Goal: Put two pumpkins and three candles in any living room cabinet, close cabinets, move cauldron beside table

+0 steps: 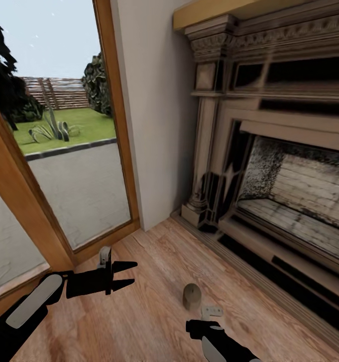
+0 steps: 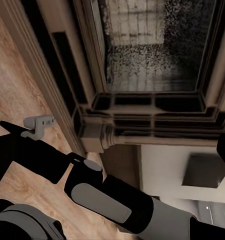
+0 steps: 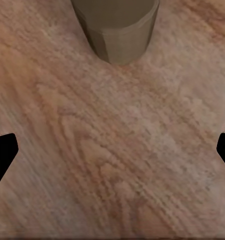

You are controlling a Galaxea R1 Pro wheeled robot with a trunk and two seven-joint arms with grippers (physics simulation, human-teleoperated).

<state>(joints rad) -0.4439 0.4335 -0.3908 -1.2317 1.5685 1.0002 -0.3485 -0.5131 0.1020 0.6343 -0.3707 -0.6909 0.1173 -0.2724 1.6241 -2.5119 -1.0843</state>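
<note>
Right gripper hanging over a candle on the floor by the fireplace.

The candle (image 1: 192,296) is standing upright on the wood floor (image 1: 139,311), in front of the fireplace (image 1: 269,166) and apart from its base. The right arm is reaching in from the lower edge of the head view, its wrist just beside the candle. In the right wrist view the right gripper (image 3: 112,150) is pointing down at bare floor, its two fingertips (image 3: 2,155) sitting wide apart at opposite edges with nothing between them; the candle (image 3: 116,27) is standing beyond the gap, untouched. The left gripper (image 1: 128,274) is hovering above the floor near the glass door (image 1: 64,166), its fingers wide apart and holding nothing.
</note>
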